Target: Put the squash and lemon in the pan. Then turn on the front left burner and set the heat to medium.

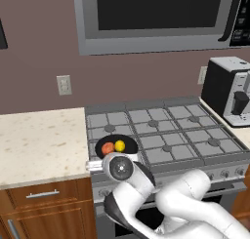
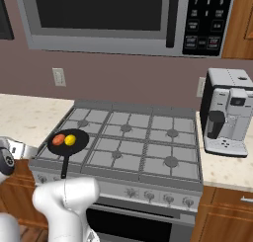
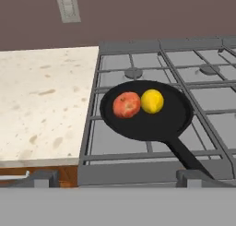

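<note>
Claw (image 3: 115,178): released, jaws wide, grasping nothing, low before the stove's front edge. Pan (image 3: 161,123): on the front left burner (image 3: 110,142), handle toward the claw. Contents: squash (image 3: 126,104) and lemon (image 3: 152,101), touching, squash nearer the tabletop (image 3: 41,110).

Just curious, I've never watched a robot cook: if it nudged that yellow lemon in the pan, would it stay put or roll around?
The lemon looks round and smooth, so it would probably roll easily. The pan has a raised rim, which would likely contain it. The squash sits right beside it and might get bumped.
</note>
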Controlling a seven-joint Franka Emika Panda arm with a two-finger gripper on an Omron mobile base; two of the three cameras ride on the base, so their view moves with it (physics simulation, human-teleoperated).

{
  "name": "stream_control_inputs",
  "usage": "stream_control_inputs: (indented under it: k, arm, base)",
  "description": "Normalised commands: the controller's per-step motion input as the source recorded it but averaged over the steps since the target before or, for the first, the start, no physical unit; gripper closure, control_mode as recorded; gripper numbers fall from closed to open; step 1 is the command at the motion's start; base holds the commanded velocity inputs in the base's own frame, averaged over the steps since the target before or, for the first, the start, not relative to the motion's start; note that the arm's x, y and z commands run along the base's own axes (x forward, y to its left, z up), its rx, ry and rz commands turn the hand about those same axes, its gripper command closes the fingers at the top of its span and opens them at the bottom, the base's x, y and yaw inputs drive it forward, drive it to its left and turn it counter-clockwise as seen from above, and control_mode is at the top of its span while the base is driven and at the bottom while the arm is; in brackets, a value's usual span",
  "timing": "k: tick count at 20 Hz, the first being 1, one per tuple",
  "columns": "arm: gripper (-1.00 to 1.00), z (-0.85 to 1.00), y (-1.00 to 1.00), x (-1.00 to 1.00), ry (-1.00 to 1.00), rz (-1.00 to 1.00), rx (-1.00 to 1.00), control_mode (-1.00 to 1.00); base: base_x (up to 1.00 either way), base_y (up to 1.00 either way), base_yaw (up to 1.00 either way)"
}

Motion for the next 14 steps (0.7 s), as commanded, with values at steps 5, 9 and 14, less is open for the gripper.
stream_control_inputs:
  k: [5,9,14]
  arm:
    - [-1.00,0.00,0.17,-0.50,-0.21,0.00,0.00,-1.00]
    - [-1.00,0.00,0.06,-0.46,-0.22,0.00,0.00,-1.00]
    - [-1.00,0.00,0.03,-0.49,-0.26,0.00,0.00,-1.00]
  base:
    - [0.00,0.00,0.00]
    - [0.00,0.00,0.00]
    - [0.00,0.00,0.00]
